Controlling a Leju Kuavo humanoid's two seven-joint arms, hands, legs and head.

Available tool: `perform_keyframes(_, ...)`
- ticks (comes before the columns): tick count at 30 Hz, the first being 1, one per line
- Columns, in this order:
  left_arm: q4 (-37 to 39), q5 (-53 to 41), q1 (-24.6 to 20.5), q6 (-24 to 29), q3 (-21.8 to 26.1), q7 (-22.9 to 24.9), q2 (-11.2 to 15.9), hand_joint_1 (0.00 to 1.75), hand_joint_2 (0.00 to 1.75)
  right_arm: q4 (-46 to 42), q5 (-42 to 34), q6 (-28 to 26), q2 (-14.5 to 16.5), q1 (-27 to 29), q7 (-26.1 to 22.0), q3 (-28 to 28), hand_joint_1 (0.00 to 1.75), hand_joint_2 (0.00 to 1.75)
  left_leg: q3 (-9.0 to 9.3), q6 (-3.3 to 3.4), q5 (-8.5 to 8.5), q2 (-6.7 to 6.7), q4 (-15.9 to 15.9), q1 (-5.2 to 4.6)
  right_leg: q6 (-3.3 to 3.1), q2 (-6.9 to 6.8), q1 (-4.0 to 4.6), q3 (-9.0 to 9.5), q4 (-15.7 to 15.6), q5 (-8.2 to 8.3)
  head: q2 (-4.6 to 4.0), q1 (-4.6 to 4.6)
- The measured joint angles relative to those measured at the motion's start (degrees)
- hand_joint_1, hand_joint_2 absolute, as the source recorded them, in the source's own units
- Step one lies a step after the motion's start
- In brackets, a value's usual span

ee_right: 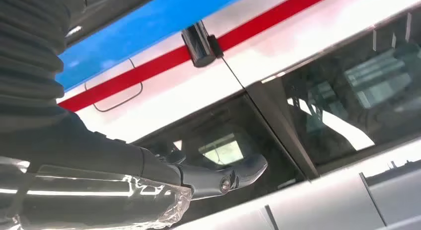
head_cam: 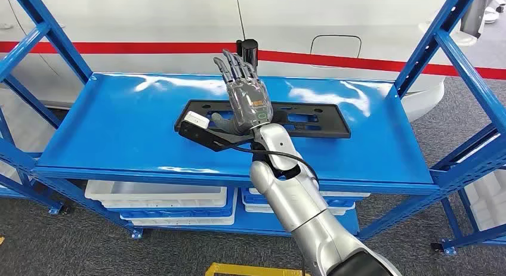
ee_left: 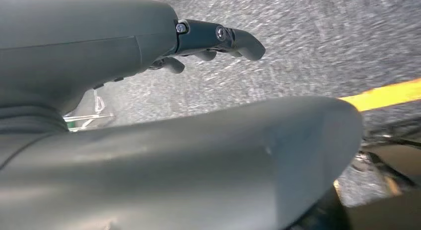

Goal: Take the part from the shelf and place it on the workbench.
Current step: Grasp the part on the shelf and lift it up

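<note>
The part is a long flat black plate (head_cam: pixel 310 120) with cut-outs, lying across the middle of the blue shelf (head_cam: pixel 113 127). My right hand (head_cam: pixel 244 94) is raised over the plate's left half, fingers (head_cam: pixel 233 64) straight and spread, pointing away, holding nothing. The hand hides part of the plate's left end. In the right wrist view, the right hand (ee_right: pixel 129 175) reaches out with its fingers extended toward a white car. In the left wrist view, my left hand (ee_left: pixel 149 41) hangs over grey floor with fingers slightly curled and nothing in it.
A white car stands behind the shelf, with a red barrier belt in front of it. Blue uprights (head_cam: pixel 438 43) frame both sides. White trays (head_cam: pixel 161 195) sit on the lower shelf. Yellow floor tape (ee_left: pixel 387 93) runs near my left hand.
</note>
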Motion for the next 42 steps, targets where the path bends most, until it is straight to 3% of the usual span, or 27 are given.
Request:
perform_keyframes(2,0.0,-0.1,-0.1,0.0,0.0,0.0,-0.1,0.00,0.00,0.9,0.4,0.0,0.1,-0.4,-0.1,-0.2,0.00,1.75,0.22,0.45,0.33,0.09,-0.5,0.00,-0.12,-0.12,0.04,-1.01,1.9,-1.03,0.00,0.13)
perform_keyframes(4,0.0,-0.2,-0.2,0.0,0.0,0.0,-0.2,0.00,0.00,2.6,1.1,-0.1,0.3,-0.9,-0.2,-0.5,0.00,1.75,0.37,1.03,0.70,0.17,-0.9,-0.09,-0.55,-0.25,0.06,-3.79,7.4,-3.59,0.00,0.28)
perform_keyframes(6,0.0,-0.2,-0.3,0.0,0.0,0.0,-0.3,0.00,0.00,4.4,1.3,-0.2,0.3,-0.7,-0.4,-0.7,0.00,1.75,0.23,1.18,0.74,0.09,-0.9,-0.24,-0.86,-0.26,0.05,-7.79,15.1,-6.31,0.00,0.37)
perform_keyframes(8,0.0,-0.2,-0.3,0.0,0.1,0.0,-0.3,0.00,0.00,6.3,1.4,-0.2,0.3,-0.3,-0.6,-0.8,0.00,1.75,0.13,1.18,0.72,-0.03,-0.8,-0.40,-0.44,-0.28,0.06,-9.66,18.0,-6.56,0.00,0.46)
perform_keyframes(9,0.0,-0.3,-0.2,0.0,0.1,0.0,-0.3,0.00,0.00,7.0,1.3,-0.3,0.3,-0.4,-0.7,-0.8,0.00,1.75,0.12,1.14,0.70,-0.10,-0.8,-0.47,-0.03,-0.31,0.05,-8.63,15.6,-5.28,0.00,0.49)
perform_keyframes(10,0.0,-0.4,-0.3,0.2,0.1,0.0,-0.3,0.00,0.00,7.8,1.0,-0.4,0.4,-0.5,-0.7,-0.8,0.00,1.75,0.12,1.04,0.63,-0.17,-0.6,-0.52,0.37,-0.37,0.05,-6.41,11.1,-3.35,0.00,0.50)
perform_keyframes(12,0.0,-0.5,-0.3,1.5,0.1,-0.6,-0.4,0.00,0.00,9.2,0.0,-1.0,0.7,-0.8,-0.7,-0.5,0.00,1.75,0.03,0.62,0.35,-0.28,-0.2,-0.62,0.31,-0.49,0.08,-2.24,2.9,-0.28,0.00,0.44)
perform_keyframes(13,0.0,-0.2,-0.3,2.6,0.3,-1.3,-0.4,0.00,0.00,10.0,-0.6,-1.5,1.0,-0.8,-0.7,-0.3,0.00,1.75,-0.08,0.28,0.21,-0.29,0.0,-0.65,-0.01,-0.49,0.19,-1.08,0.7,0.46,0.00,0.38)
perform_keyframes(16,0.0,1.8,-0.4,5.6,1.5,-3.6,-0.4,0.00,0.00,11.9,-2.1,-2.6,1.5,-0.8,-0.8,0.5,0.00,1.75,-0.28,-0.64,-0.07,-0.25,0.3,-0.45,-1.06,-0.32,0.33,-0.78,0.2,0.81,0.00,0.25)
perform_keyframes(18,0.0,2.7,-0.4,6.8,2.5,-4.9,-0.3,0.00,0.00,12.8,-3.1,-3.0,1.8,-0.8,-1.0,1.0,0.00,1.75,-1.04,-1.29,-1.49,-0.22,2.2,-0.18,-1.76,-0.26,-0.09,-0.67,0.1,0.98,0.00,0.12)
perform_keyframes(21,0.0,3.4,-0.3,7.9,3.9,-5.9,-0.2,0.00,0.00,14.0,-5.6,-3.8,2.2,-0.8,-1.7,1.6,0.00,1.75,-5.79,-2.62,-6.96,-0.21,12.7,0.44,-2.58,-0.26,-0.14,-0.65,0.1,1.01,0.00,-0.16)
perform_keyframes(22,0.0,3.5,-0.3,8.0,4.3,-6.0,-0.2,0.00,0.00,14.4,-6.5,-4.2,2.2,-0.8,-1.9,1.8,0.00,1.75,-7.42,-3.00,-8.25,-0.21,16.1,0.67,-2.70,-0.27,-0.07,-0.66,0.1,1.00,0.00,-0.16)
perform_keyframes(23,0.0,3.6,-0.3,8.1,4.5,-6.0,-0.2,0.00,0.00,14.8,-7.0,-4.6,2.2,-0.8,-2.1,2.0,0.00,1.75,-8.05,-3.29,-8.27,-0.20,17.3,0.89,-2.71,-0.27,-0.03,-0.66,0.1,0.99,0.00,-0.16)
perform_keyframes(24,0.0,3.6,-0.2,8.2,4.8,-6.0,-0.2,0.00,0.00,15.0,-7.3,-5.1,2.2,-0.8,-2.2,2.2,0.00,1.75,-7.56,-3.53,-7.21,-0.19,16.2,1.11,-2.71,-0.23,-0.03,-0.63,0.1,0.98,0.00,-0.16)
perform_keyframes(25,0.1,3.6,-0.2,8.2,5.0,-5.9,-0.1,0.00,0.00,15.2,-7.3,-5.5,2.2,-0.9,-2.4,2.4,0.00,1.75,-5.98,-3.73,-5.31,-0.17,13.1,1.33,-2.71,-0.17,-0.05,-0.56,0.1,0.97,0.00,-0.17)
perform_keyframes(27,0.1,3.6,-0.3,8.2,5.4,-5.8,-0.1,0.00,0.00,15.5,-7.3,-6.0,2.4,-1.1,-2.6,2.7,0.00,1.75,-1.41,-4.20,-1.64,-0.09,4.3,1.65,-2.66,-0.03,0.21,-0.47,0.1,0.94,0.00,-0.20)
perform_keyframes(29,0.1,3.6,-0.4,8.0,5.6,-5.8,-0.2,0.00,0.00,15.7,-7.2,-6.1,2.4,-1.4,-2.6,3.0,0.00,1.75,0.87,-3.97,-0.37,-0.13,-0.4,1.57,-2.59,0.01,0.69,-0.62,0.2,0.91,0.00,-0.02)
perform_keyframes(32,0.1,3.5,-0.4,7.6,5.8,-5.6,-0.2,0.00,0.00,15.9,-7.1,-6.2,2.4,-1.5,-2.4,3.3,0.00,1.75,0.70,-3.32,-0.32,-0.26,-0.5,1.18,-2.39,-0.01,0.74,-0.83,0.2,0.93,0.00,0.18)
perform_keyframes(42,0.1,3.3,-0.4,7.2,5.9,-5.2,-0.2,0.00,0.00,16.5,-6.1,-6.1,2.4,-1.5,-2.0,4.1,0.00,1.75,0.62,-2.97,-0.38,-0.28,-0.3,0.79,-2.16,-0.04,0.29,-0.84,0.1,0.99,0.00,0.17)
